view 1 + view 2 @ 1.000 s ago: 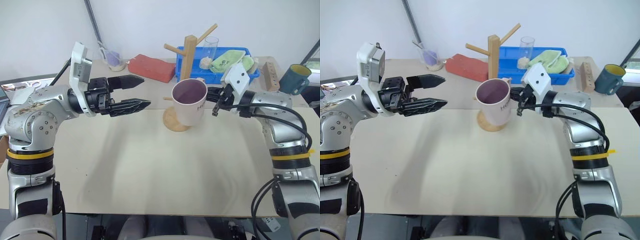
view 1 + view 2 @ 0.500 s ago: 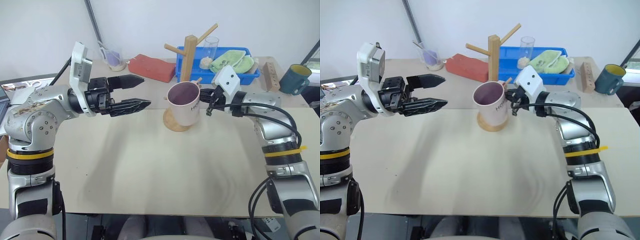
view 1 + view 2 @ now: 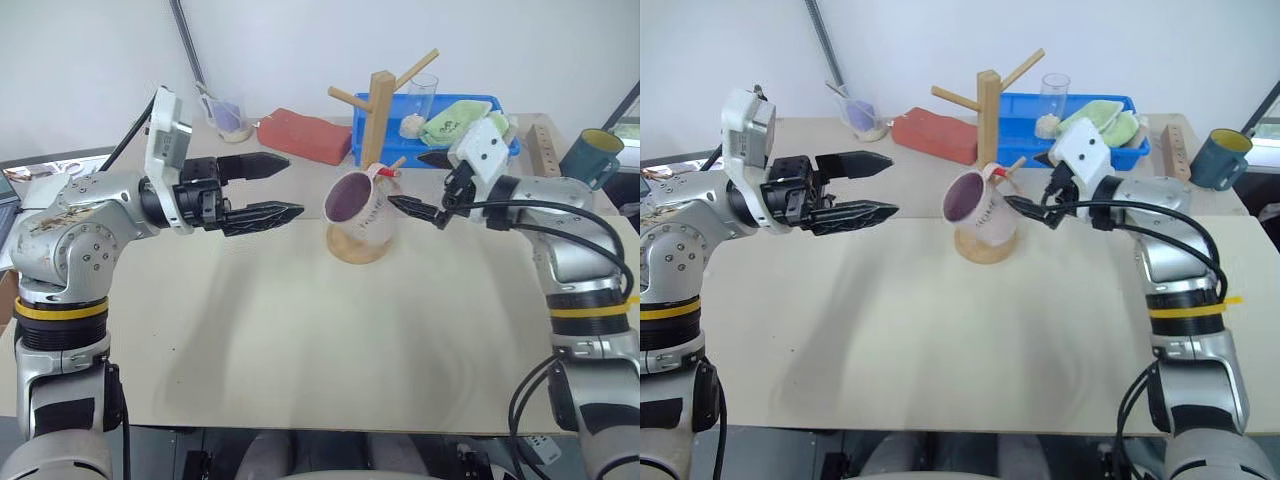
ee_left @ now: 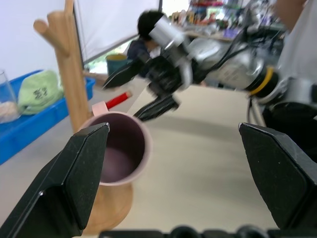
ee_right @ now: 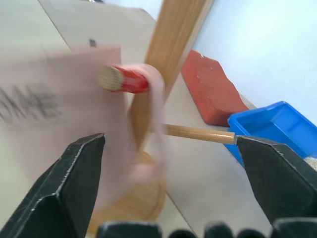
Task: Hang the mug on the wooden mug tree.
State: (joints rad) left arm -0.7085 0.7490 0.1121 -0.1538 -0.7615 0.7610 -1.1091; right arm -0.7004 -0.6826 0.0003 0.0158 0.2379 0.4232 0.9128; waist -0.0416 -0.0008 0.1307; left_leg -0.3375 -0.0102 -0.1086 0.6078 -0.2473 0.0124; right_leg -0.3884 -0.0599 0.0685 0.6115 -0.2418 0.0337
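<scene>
The pale pink mug (image 3: 358,205) hangs tilted by its handle (image 5: 148,124) on the red-tipped peg (image 5: 124,79) of the wooden mug tree (image 3: 380,110), its purple inside facing my left arm. My right gripper (image 3: 425,183) stands open just to the right of the mug, its fingers apart from it and holding nothing. My left gripper (image 3: 292,185) is open and empty, level, a short way to the left of the mug. In the left wrist view the mug (image 4: 121,153) sits ahead between the fingers (image 4: 84,173), with the right gripper (image 4: 143,89) beyond it.
Behind the tree lie a red brick (image 3: 303,133) and a blue tray (image 3: 365,135) holding green cloths, with a clear glass (image 3: 422,95) beside them. A wooden block with holes (image 3: 541,150) and a dark teal mug (image 3: 590,158) stand at the far right. A small cup (image 3: 228,120) is at the back left.
The right gripper has opened and let go of the mug. The mug now hangs tilted on the red-tipped peg. The left arm has stayed still.
</scene>
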